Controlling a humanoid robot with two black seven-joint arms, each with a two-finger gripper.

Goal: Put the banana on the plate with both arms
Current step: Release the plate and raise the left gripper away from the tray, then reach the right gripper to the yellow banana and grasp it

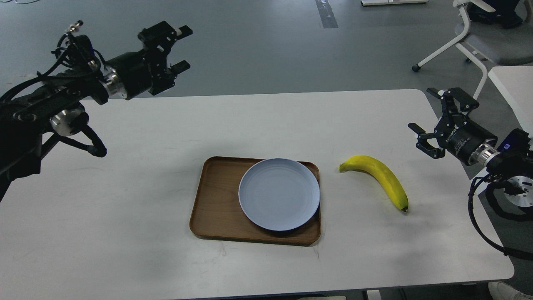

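White table [137, 175] with rounded corners, sitting on a grey floor, and there's a wheeled chair [479, 37] off in the far right corner plus the edge of a second table [514, 89] beside it. Left gripper [180, 48] is up in the air past the table's far left edge, jaws apart, holding nothing. Right gripper [431, 121] hangs over the right edge, jaws wide apart too, also empty, near the banana [381, 177] but not touching it. Count-wise: one banana lying flat on the bare table just right of the tray [214, 200], one plate [279, 193] sitting on the right half of that tray, one tray, two arms. Plate's got nothing on it.
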